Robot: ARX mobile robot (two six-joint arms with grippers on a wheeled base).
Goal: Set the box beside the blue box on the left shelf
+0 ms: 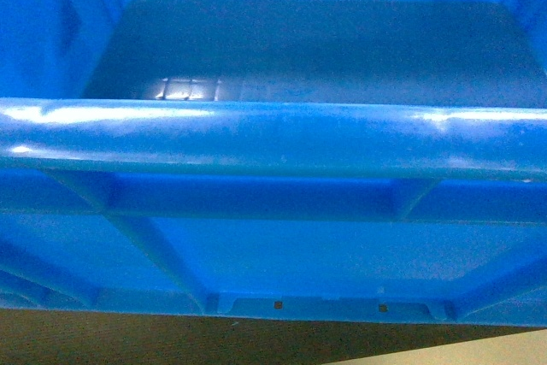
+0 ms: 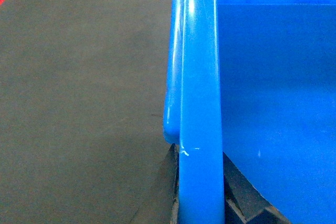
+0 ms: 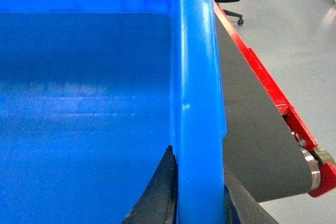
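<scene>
Across the head view, the box [image 1: 273, 138] fills nearly the whole frame: bright-blue plastic, thick rounded glossy rim running side to side, ribbed outer wall below the rim, smooth flat inner floor above it. Under the box, a strip of dark conveyor belt [image 1: 128, 339] and a pale corner at lower right.

Only the left wrist view shows the box's left rim [image 2: 202, 103] end-on, a smooth rounded bar, with grey matte conveyor belt left of it and a cardboard-coloured edge at top. The left pincer [image 2: 202, 192] straddles that rim, dark fingers [image 2: 168, 187] pressed on either side, clamped on the box.

The right wrist view shows the grey conveyor belt [image 3: 252, 129] with red side frame and metal end roller, just right of the box's right rim. The right pincer [image 3: 199, 198] grips this rim likewise, dark fingers [image 3: 160, 192] against both faces. A black office chair stands beyond the belt.
</scene>
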